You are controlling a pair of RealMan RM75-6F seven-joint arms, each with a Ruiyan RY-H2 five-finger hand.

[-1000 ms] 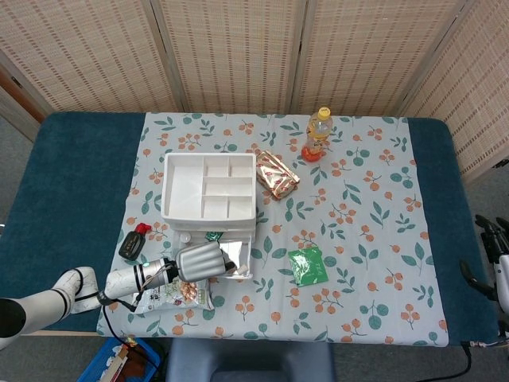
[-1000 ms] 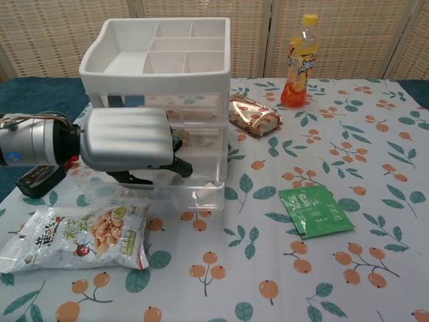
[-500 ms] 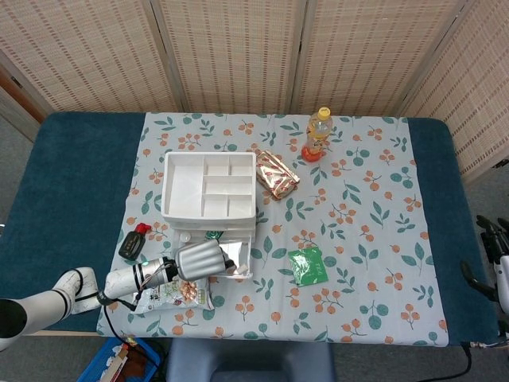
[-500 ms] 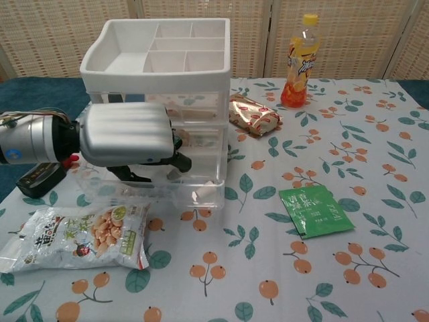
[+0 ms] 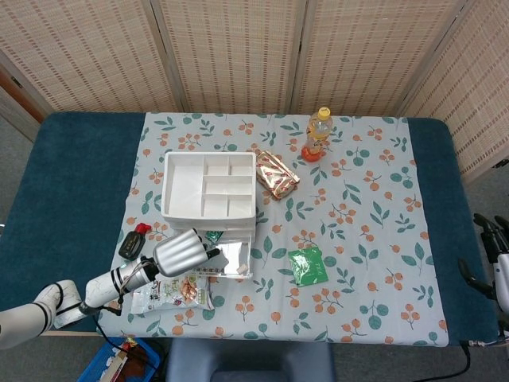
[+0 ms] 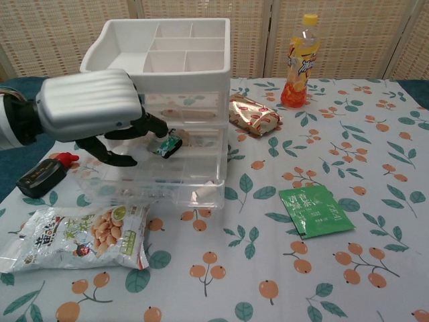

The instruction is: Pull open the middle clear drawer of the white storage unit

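So the white storage unit [image 6: 161,60] sits right in front of the left hand [image 6: 94,111], and 1 of its clear drawers [image 6: 171,181] is sticking out toward the robot, just below and to the right of the fingers. Hard to say through the clear plastic if that's the middle one or the bottom one. In the last second the hand went from low inside that drawer to lifted up and back to the left, fingers partly open and holding nothing, so I'd guess the pull is basically done or it's repositioning. Under the hand lies a snack bag [image 6: 77,235], and off to its left a small black bottle with a red cap. Further right are a green packet [image 6: 316,210], a foil pack [image 6: 255,114] and an orange drink bottle [image 6: 300,60], none blocking. The right hand [image 5: 489,255] is barely in view at the table's right edge, can't tell its state.
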